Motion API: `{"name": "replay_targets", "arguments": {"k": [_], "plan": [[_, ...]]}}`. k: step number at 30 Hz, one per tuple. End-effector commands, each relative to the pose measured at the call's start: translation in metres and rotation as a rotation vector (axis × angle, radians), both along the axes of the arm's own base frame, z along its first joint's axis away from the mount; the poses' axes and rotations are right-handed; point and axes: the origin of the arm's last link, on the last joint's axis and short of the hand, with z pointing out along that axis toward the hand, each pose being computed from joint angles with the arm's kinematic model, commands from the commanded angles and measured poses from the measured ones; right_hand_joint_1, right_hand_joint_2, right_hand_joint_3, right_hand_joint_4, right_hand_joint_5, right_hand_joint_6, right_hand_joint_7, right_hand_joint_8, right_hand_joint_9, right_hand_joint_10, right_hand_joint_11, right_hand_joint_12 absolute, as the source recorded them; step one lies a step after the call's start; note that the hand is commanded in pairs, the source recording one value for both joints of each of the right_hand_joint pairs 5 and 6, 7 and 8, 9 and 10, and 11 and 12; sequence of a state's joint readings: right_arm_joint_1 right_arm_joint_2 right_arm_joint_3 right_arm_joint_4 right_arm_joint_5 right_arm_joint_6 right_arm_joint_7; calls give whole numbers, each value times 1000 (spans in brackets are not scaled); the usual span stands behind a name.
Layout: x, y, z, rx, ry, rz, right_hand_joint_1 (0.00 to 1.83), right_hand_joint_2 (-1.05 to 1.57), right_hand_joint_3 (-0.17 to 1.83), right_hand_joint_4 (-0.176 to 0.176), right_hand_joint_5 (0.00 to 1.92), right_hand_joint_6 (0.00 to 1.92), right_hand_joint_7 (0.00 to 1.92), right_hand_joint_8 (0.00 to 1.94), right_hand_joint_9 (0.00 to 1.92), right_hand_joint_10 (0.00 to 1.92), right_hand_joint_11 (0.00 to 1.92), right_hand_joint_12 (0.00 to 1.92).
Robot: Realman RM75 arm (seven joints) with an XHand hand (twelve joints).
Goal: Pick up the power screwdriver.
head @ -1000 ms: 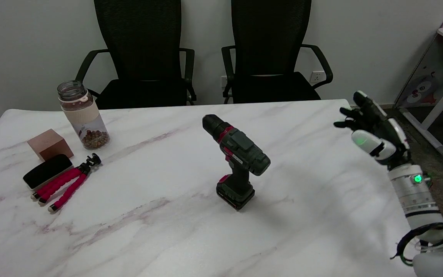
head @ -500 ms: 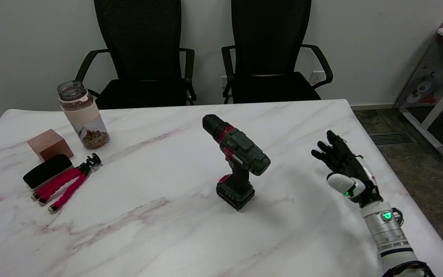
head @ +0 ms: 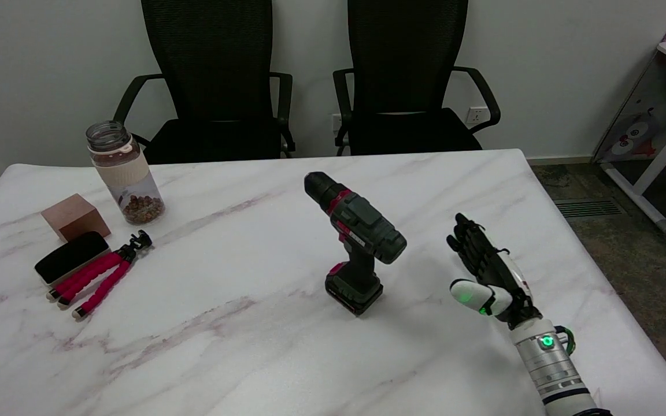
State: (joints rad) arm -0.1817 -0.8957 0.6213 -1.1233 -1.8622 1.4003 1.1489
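Power screwdriver stands upright on tabletop, untouched. My robot hand near, to its right, fingers spread, holds nothing. Reach, grasp, lift all remain.

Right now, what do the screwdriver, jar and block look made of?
Screwdriver: matte dark green plastic with red trim, probably. Jar: clear glass or plastic, see-through, with a beige band. Block: coppery-brown with a dull sheen; metal or wood, unclear.
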Motion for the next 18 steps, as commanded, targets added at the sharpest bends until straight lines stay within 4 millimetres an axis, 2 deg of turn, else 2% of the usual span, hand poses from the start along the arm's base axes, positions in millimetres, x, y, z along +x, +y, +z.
{"name": "replay_targets", "arguments": {"k": [1,18], "plan": [[6,-14,-44,36,121,-12,794,84,324,-122,0,0,0,0,35,35,149,149],[12,-24,-72,-2,262,-28,815,108,395,-147,0,0,0,0,44,44,149,149]]}}
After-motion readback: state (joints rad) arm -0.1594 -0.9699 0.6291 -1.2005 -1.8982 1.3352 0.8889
